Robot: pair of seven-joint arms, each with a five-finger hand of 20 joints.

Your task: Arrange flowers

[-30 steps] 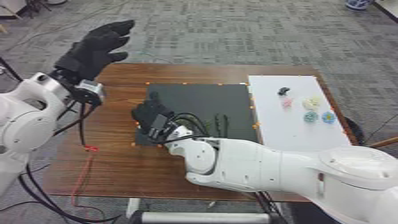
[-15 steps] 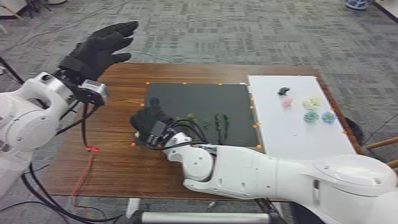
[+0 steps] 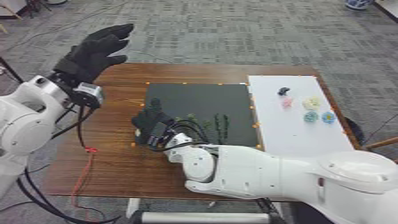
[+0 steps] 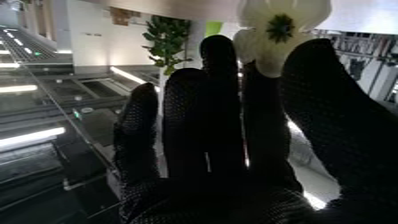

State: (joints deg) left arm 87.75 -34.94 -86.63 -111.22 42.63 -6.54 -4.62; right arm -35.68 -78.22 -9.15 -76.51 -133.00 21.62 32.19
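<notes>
- Brown table (image 3: 115,160): bears dark mat (image 3: 197,99), with white board (image 3: 286,132) to its right.
- Right hand (image 3: 147,121): at mat's left edge. Fingers extended, nearly straight, thumb apart. White flower (image 4: 281,27) at the tips, between thumb and nearest finger; whether gripped, cannot tell. Right is the nearer arm.
- Left hand (image 3: 91,56): raised beyond table's left side, fingers loosely extended, nothing in it; well apart from flower.
- Dark stems (image 3: 226,129): count 2 clear; more greenery beside them, count uncertain. To the right of right hand, long axes running near to far. Judged: pairing flower and stem needs a rightward move.
- Flowers on board: pink 1 (image 3: 287,103), cream 1 (image 3: 311,103), teal 1 (image 3: 310,117), blue 1 (image 3: 329,117). With white: 5.
- Black object (image 3: 283,91): count 1.
</notes>
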